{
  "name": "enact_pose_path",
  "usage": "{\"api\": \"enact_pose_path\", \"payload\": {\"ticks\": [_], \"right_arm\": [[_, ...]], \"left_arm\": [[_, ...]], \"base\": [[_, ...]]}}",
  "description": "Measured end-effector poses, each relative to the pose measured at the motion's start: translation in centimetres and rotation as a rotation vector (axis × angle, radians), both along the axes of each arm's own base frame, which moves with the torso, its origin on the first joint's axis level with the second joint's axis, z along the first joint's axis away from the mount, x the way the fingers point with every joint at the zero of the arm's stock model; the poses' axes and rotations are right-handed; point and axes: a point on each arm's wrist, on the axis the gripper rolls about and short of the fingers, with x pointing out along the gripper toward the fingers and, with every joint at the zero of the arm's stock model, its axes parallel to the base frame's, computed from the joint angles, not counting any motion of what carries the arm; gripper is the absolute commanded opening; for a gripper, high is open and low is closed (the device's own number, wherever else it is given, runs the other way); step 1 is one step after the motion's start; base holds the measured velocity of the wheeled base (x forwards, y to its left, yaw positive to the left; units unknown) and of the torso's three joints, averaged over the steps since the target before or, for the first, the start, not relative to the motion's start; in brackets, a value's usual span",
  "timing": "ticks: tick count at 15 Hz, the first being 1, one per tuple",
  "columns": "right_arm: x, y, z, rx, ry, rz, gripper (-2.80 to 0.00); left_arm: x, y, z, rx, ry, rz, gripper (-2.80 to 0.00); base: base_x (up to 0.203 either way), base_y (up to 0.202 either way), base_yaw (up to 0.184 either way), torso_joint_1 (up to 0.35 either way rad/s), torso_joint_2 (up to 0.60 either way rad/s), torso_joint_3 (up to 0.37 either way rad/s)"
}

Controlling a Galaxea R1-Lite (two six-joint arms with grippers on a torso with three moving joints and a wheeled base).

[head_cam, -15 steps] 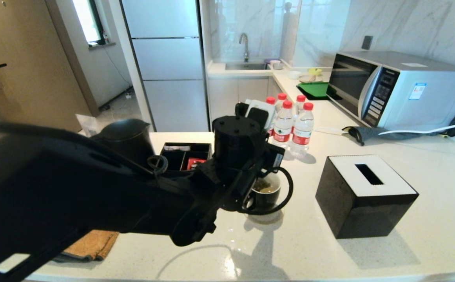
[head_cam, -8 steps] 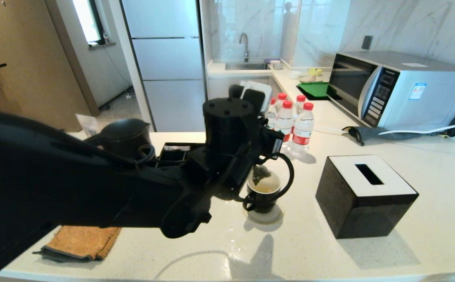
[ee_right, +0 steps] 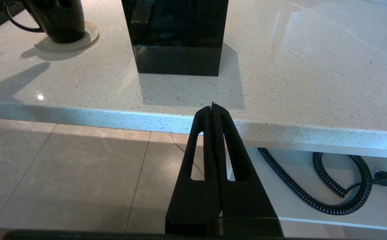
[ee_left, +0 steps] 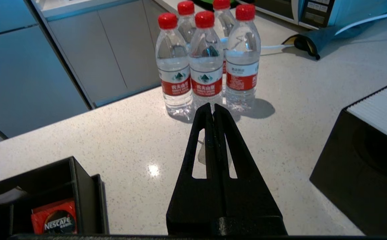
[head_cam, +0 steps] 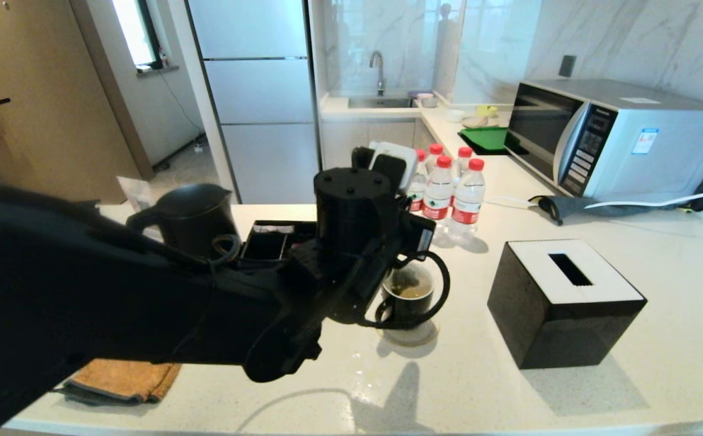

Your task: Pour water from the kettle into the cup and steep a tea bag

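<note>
The left arm reaches forward across the pale speckled stone surface, wrist bent so the left gripper hangs over the small glossy black cup with white inside. Its fingers are pressed together, pinching something pale and thin between them. The grey-green tea bag hangs below the gripper at the cup's mouth, over pale yellowish water. The tall matte black kettle stands behind the arm. Beyond the gripper are five red-capped bottles; to its right, a black cube tissue box, with open room between. The right gripper is closed, parked just off the surface's front edge.
</note>
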Motion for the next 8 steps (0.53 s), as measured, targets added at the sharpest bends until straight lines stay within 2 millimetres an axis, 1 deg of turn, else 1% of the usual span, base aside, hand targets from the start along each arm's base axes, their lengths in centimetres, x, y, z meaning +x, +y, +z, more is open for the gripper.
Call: {"api": "enact_pose_path", "payload": {"ticks": [5,8], "right_arm": [[0.0,0.0,0.0,0.000,0.000,0.000,-2.80],[0.0,0.0,0.0,0.000,0.000,0.000,-2.80]], "left_arm": [[-0.9,0.0,-2.5,0.029,0.066,-0.015,-2.80],[-1.1,-0.1,-3.2,0.004,0.044,-0.002,-2.80]], "base": [[0.000,0.000,0.000,0.000,0.00,0.000],[0.000,0.000,0.000,0.000,0.00,0.000]]}}
